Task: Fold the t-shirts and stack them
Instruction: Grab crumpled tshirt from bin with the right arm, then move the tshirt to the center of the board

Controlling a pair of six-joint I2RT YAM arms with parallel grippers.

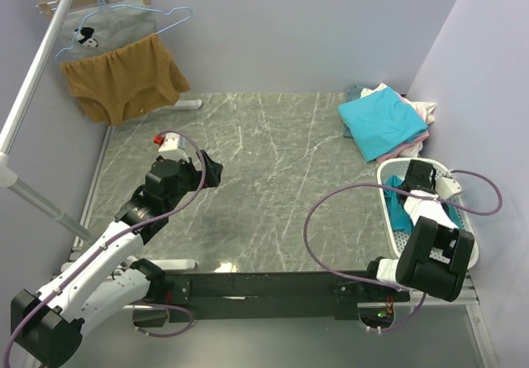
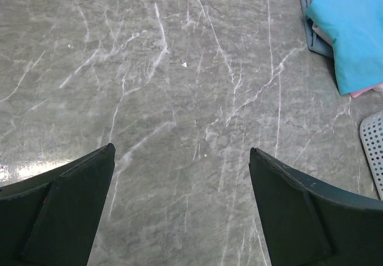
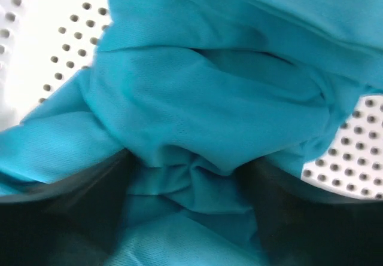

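**Robot lab test cell, not anybody's laundry room**

Pretty clearly a robotics lab rig. A left arm (image 1: 107, 252) and a right arm (image 1: 434, 256) are bolted to a black rail (image 1: 273, 288) along the bottom of the frame, with purple cables (image 1: 307, 227) looping off them. The grey marble-look table (image 1: 273, 178) is boxed in by plain lavender walls (image 1: 289, 29). Laundry props sit round the edges: a metal clothes rail (image 1: 40, 58) with hung garments (image 1: 124, 74) upper left, folded t-shirts (image 1: 382, 120) upper right, and a white perforated basket (image 1: 399, 237) at right.
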